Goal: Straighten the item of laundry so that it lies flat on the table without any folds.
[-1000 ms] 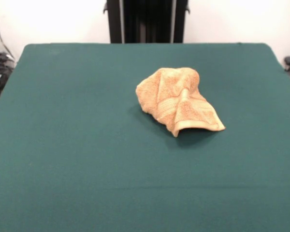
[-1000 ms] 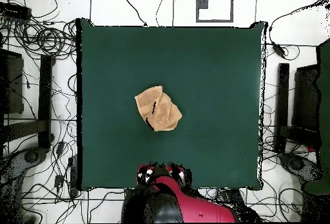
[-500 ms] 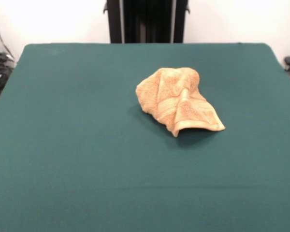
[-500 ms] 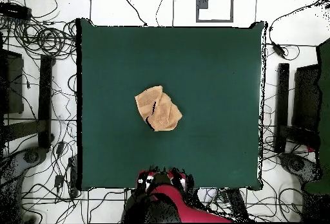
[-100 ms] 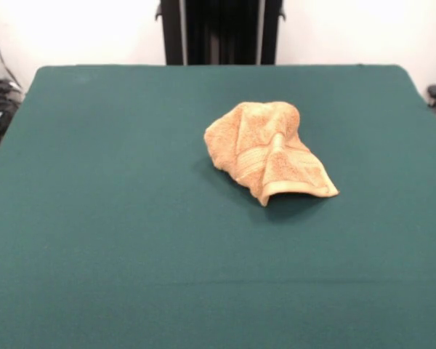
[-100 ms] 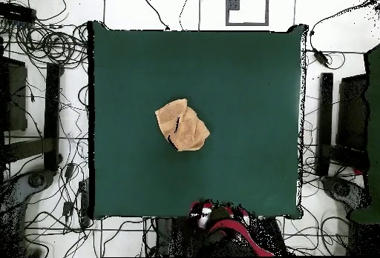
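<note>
The item of laundry [image 5: 267, 150] is an orange-tan towel, crumpled into a folded heap a little right of the table's [image 5: 102, 218] middle in the front view. A woven band runs across its front flap, which curls up off the green cloth. From overhead the towel [image 6: 181, 125] lies near the centre of the table [image 6: 245, 84], folded over itself. The red and black arm with my gripper [image 6: 217, 215] hangs at the table's bottom edge in the overhead view, well apart from the towel. The front view shows no part of the arm.
Green cloth surrounds the towel on all sides. Cables [image 6: 44, 44] and dark stands [image 6: 325, 121] lie on the floor around the table. A black upright frame stands beyond the far edge.
The arm at the table's bottom edge in the overhead view has swung to the right. The towel has not moved.
</note>
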You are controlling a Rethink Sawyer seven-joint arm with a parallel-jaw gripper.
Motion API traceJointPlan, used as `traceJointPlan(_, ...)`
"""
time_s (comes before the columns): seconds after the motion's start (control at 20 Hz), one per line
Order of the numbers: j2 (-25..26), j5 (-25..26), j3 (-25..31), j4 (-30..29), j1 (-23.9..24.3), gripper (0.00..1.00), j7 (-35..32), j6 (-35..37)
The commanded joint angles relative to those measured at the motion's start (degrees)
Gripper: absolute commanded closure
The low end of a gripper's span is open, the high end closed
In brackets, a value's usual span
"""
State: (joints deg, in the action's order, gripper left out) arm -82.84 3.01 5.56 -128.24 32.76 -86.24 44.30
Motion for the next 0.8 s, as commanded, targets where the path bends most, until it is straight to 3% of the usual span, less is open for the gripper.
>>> traceJointPlan(0.05,10.9,3.7,9.9,2.7,4.4,0.00,19.9,5.2)
traceJointPlan(0.4,10.4,3.6,12.5,-1.0,5.1,0.00,17.2,0.3)
traceJointPlan(0.55,10.9,4.3,13.7,0.0,5.6,0.00,16.9,0.7)
traceJointPlan(0.8,20.3,8.5,17.1,6.1,5.9,0.00,14.6,-1.0)
